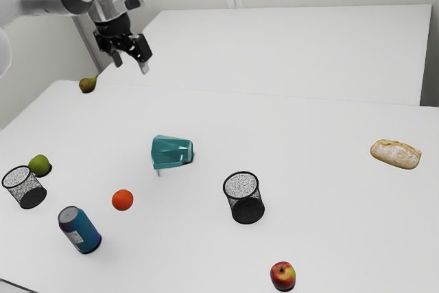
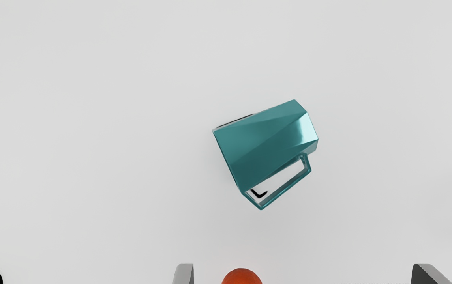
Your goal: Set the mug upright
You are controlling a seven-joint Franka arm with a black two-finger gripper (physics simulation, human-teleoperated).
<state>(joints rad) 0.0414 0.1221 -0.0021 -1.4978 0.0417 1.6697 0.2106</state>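
Note:
High above the far part of the table, the black gripper (image 1: 132,65) hangs in the exterior view, well clear of the mug. The teal faceted mug (image 1: 171,152) lies on its side on the white table (image 1: 315,142). In the wrist view the gripper (image 2: 302,274) has its two fingertips wide apart, with nothing held. There the mug (image 2: 265,146) shows its side wall, with the angular handle sticking out on the side toward the orange ball. The mug's inside is hidden.
An orange ball (image 1: 123,200), a blue can (image 1: 79,229) and a mesh cup (image 1: 244,197) stand around the mug. Another mesh cup (image 1: 25,186), a green fruit (image 1: 40,165), a pear (image 1: 88,85), an apple (image 1: 282,276) and a bread loaf (image 1: 396,154) lie farther out.

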